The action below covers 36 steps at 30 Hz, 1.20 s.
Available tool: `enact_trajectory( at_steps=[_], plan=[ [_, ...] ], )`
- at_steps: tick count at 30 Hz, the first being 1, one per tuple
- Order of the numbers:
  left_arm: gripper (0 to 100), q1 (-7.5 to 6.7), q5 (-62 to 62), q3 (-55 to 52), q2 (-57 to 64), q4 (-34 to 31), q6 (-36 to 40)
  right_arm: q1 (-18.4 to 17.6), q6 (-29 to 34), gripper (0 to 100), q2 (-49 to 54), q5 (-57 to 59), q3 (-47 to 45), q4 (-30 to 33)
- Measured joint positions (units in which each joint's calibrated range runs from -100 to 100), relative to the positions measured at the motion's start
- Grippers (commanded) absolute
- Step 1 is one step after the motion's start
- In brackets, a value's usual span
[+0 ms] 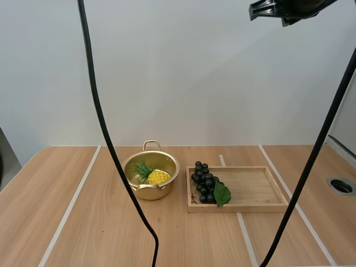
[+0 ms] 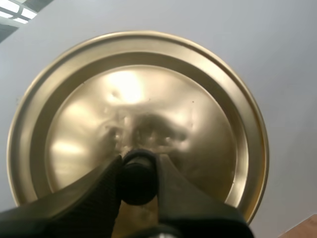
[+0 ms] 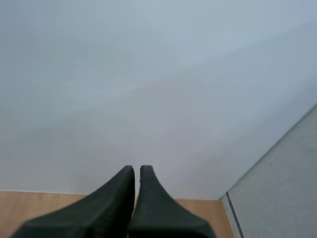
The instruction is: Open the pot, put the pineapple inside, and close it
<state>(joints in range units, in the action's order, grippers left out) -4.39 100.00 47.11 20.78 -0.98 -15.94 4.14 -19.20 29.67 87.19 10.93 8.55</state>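
1. Left gripper [image 2: 138, 171] is clamped on the black round knob [image 2: 137, 184] of the shiny gold metal lid [image 2: 138, 94], held up off the pot. The knob could swivel in the pinch and tilt the lid.
2. Right gripper [image 3: 137, 171]: fingers pressed together, empty.
3. Yellow toy pineapple [image 1: 156, 177] with green crown lies inside the open gold two-handled pot [image 1: 148, 192]. A tilted lid could catch the rim and shove the pot toward 3 o'clock, into the wooden tray [image 1: 256, 189] of dark grapes [image 1: 203, 182].
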Motion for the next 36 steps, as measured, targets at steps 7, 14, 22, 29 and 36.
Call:
enact_trajectory(
  at_steps=[7,14,22,29,36],
  plan=[
    [0,0.0,0.0,-10.0,-0.72,1.45,0.98,0.78,0.45,0,0.4,0.58,-6.78,0.0],
    [0,0.0,0.0,-14.0,-0.94,2.5,1.07,0.78,0.45,0,0.4,0.41,-10.92,-0.11],
    [0,0.0,0.0,-43.09,-5.74,9.12,1.17,0.78,0.45,0,0.4,-14.59,-33.22,-0.11],
    [0,0.0,-1.51,-58.02,-9.25,10.46,1.46,0.78,0.45,0,0.4,-25.65,-41.99,-0.11],
    [0,0.0,-11.41,-67.71,-12.48,10.5,1.46,0.78,0.45,0,0.4,-33.08,-47.17,-0.11]
  ],
)
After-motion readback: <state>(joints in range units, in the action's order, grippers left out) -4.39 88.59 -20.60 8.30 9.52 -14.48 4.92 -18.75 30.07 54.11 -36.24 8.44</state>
